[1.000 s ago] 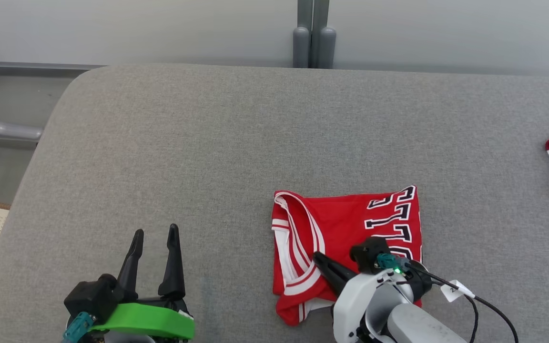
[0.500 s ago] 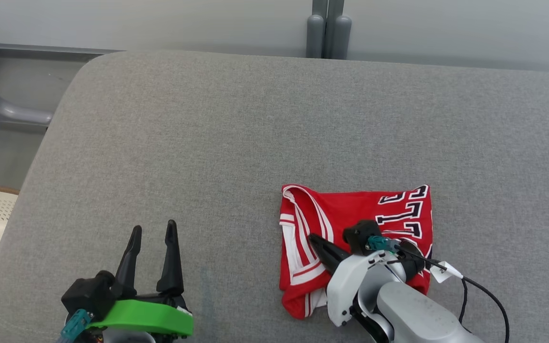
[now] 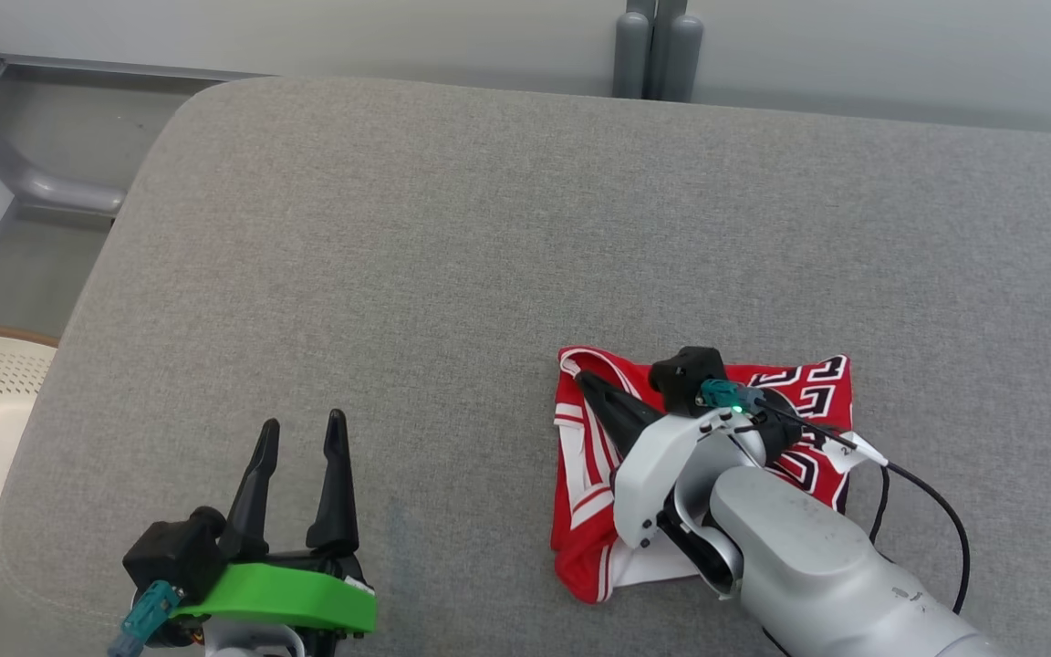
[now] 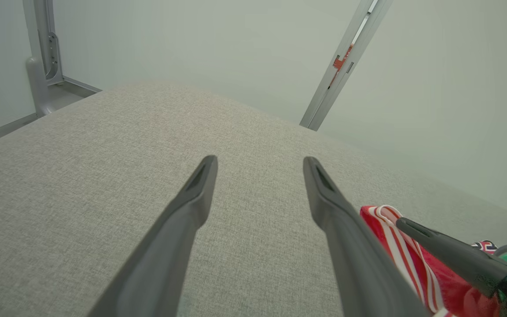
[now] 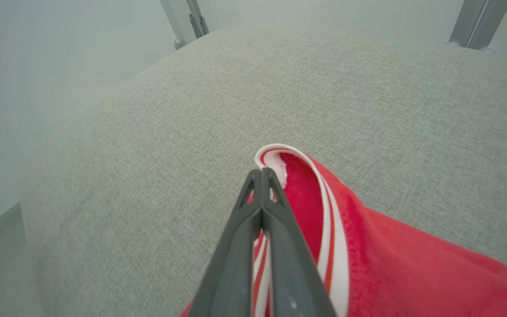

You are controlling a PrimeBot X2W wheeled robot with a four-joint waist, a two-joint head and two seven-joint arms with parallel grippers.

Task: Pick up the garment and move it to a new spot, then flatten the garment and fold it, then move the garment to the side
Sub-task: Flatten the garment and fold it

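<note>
- Left gripper, near left: two dark fingers spread apart and pointing far, with a green bracket at the wrist.
- Right gripper, right of centre: fingers pressed together, tip aimed far and left.
- Right forearm: pale grey, reaching in from the near right corner.

We see the red garment folded into a rough square close to the near edge of the grey cushion, right of its middle. White-striped trim runs down its left side and black-and-white lettering down its right. Our right gripper lies over it, fingers drawn together into one dark wedge, the tip by the garment's far left corner. Our left gripper hangs by the cushion's near left corner, fingers spread, pointing at the far edge, well apart from the garment.
</note>
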